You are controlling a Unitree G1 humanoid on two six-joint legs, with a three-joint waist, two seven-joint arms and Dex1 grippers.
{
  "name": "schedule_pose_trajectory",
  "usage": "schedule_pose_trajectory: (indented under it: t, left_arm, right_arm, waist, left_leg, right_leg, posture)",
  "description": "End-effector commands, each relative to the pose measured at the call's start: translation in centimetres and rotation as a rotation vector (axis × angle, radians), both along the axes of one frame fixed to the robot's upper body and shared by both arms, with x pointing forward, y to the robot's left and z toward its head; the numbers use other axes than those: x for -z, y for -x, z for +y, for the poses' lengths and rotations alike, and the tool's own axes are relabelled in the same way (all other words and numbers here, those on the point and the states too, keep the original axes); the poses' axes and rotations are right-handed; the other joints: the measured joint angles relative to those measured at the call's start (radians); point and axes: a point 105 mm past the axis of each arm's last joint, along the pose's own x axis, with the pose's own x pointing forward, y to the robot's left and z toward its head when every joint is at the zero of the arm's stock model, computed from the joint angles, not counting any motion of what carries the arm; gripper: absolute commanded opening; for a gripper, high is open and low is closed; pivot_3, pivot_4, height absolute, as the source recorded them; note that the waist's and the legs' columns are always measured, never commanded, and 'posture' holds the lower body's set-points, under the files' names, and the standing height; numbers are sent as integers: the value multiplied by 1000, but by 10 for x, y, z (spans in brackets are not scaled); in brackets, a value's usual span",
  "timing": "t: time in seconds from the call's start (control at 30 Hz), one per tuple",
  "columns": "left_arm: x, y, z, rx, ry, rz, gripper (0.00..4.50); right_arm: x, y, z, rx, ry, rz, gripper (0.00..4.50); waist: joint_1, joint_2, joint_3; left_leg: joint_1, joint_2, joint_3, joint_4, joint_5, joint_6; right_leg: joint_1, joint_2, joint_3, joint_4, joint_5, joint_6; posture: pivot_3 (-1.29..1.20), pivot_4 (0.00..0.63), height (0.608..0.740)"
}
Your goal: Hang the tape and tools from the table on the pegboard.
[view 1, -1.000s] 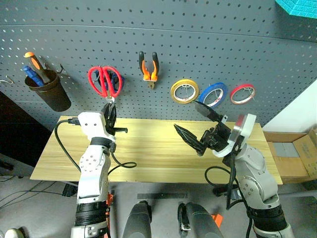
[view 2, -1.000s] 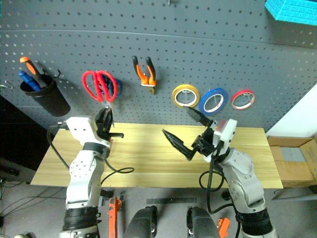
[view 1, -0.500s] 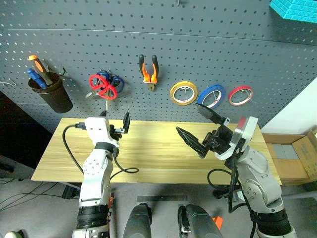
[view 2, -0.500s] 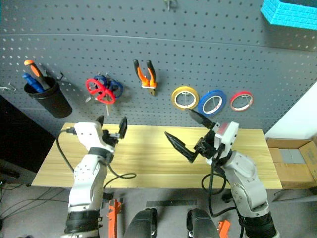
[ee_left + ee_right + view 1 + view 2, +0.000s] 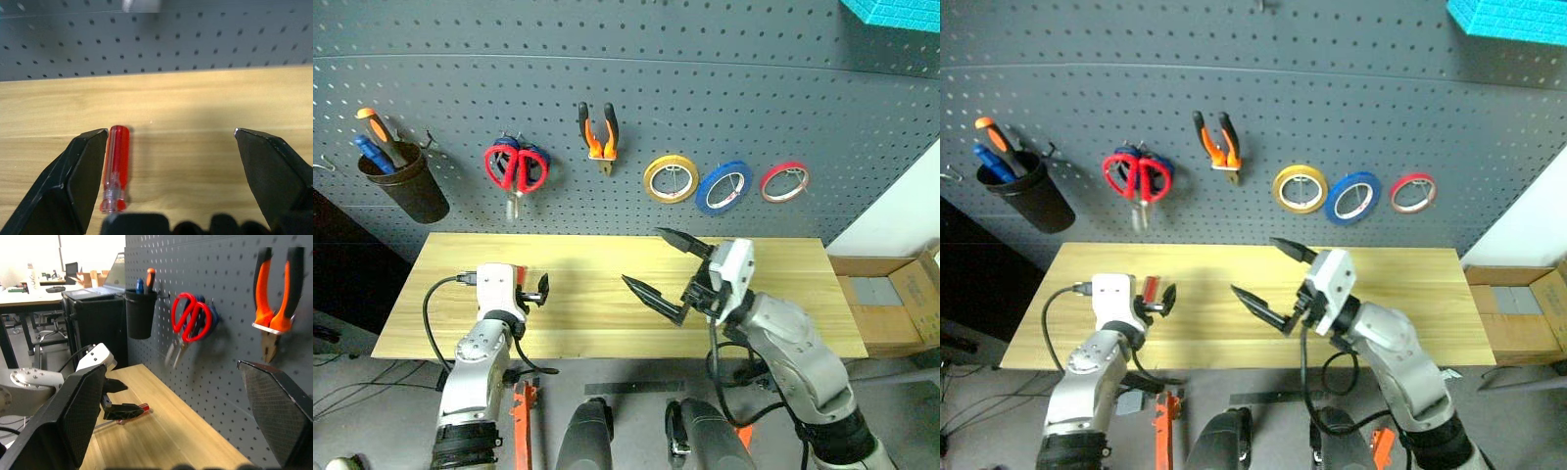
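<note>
Slim red-handled screwdriver (image 5: 115,169) is lying flat on the long light yellowish wooden table (image 5: 607,333), near its left end. Left gripper (image 5: 1157,297) is hanging low over it with both black fingers spread wide; in the left wrist view the clear red handle is lying just inside one fingertip (image 5: 88,166), the other fingertip well off across bare wood. Nothing is being gripped.

Right gripper (image 5: 658,264) is hovering above the table's middle, its two black fingers splayed wide, empty.

On the dark grey perforated pegboard (image 5: 754,88), hanging from hooks: red-handled scissors (image 5: 516,168) sitting over a blue-handled pair; small pliers with orange-and-black handles (image 5: 597,134) hanging jaws down; then a row of yellow tape roll (image 5: 670,178), thin wide blue tape ring (image 5: 722,187), red-pink tape roll (image 5: 784,181).

Black cup (image 5: 403,186) on the board's left is holding an orange-handled and a blue-handled screwdriver.

No readable writing or brand marks on any item.
</note>
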Motion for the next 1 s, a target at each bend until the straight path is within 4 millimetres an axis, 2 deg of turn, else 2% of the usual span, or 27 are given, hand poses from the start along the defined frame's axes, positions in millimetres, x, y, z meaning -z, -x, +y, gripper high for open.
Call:
schedule_pose_trajectory:
  t: [0.03, 0.3, 0.47, 0.77, 0.97, 1.0]
  left_arm:
    - [-2, 0, 20, -51, -29, 26, 4440]
    - [-1, 0, 36, -87, -24, 78, 4440]
    - [1, -8, 37, -72, 35, 98, 4440]
    - [13, -28, 36, -45, 156, 166, 4440]
    - [14, -40, 36, -17, 143, 181, 4440]
    - [13, -41, 36, -15, 143, 177, 4288]
  right_arm:
    - [-6, -2, 16, -12, 15, -24, 4500]
    - [-2, 5, 36, -94, 95, -9, 4500]
    - [-1, 2, 43, -103, 139, -21, 4500]
    - [7, 0, 40, -102, 212, -6, 4500]
    - [11, 0, 40, -104, 243, 4, 4500]
    - [10, 0, 39, -105, 243, 4, 4500]
  waist:
    - [0, 0, 9]
    - [2, 1, 53]
    - [2, 1, 75]
    - [2, 1, 103]
    - [1, 2, 112]
    - [1, 3, 112]
  left_leg:
    - [0, 0, 0, 0, 0, 0]
    - [-5, 0, -1, -3, -1, -2]
    - [-6, 0, 0, -2, -1, -2]
    - [-11, -1, 0, -3, -1, -2]
    - [-12, -2, 0, -4, -1, -3]
    - [-12, -2, 0, -4, -1, -3]
  right_leg:
    - [0, 0, 0, 0, 0, 0]
    - [-3, -1, -2, -1, -3, 0]
    - [-5, -3, -2, -1, -3, 0]
    - [-10, -4, -3, -2, -4, 2]
    - [-11, -5, -3, -1, -5, 3]
    - [-12, -5, -3, -1, -5, 3]
  posture:
    - [14, 326, 740]
    - [32, 368, 740]
    - [37, 398, 740]
    - [22, 425, 740]
    - [15, 426, 740]
    - [15, 424, 740]
